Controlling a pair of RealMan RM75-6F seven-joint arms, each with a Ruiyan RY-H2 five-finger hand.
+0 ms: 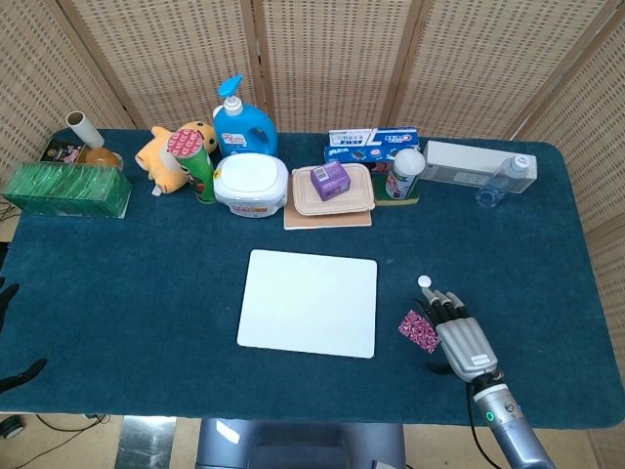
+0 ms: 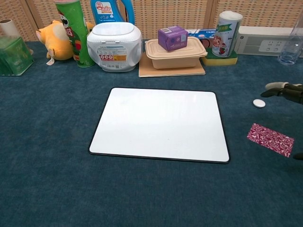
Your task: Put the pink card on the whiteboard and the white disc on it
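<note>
Tabletop (image 1: pixel 117 283) covered in dark teal, carpet-like cloth, filling most of both views. Behind it, across the top of the frame, a folding screen (image 1: pixel 332 59) of woven cane panels in light wood frames. Pale floor (image 1: pixel 146 445) with a cable shows along the bottom edge, head view. Light even, soft shadows.

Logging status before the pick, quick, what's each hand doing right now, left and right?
Left hand: only dark fingertips show at the left edge; open, holding nothing.
Right hand: open, holding nothing, beside the pink card.
</note>
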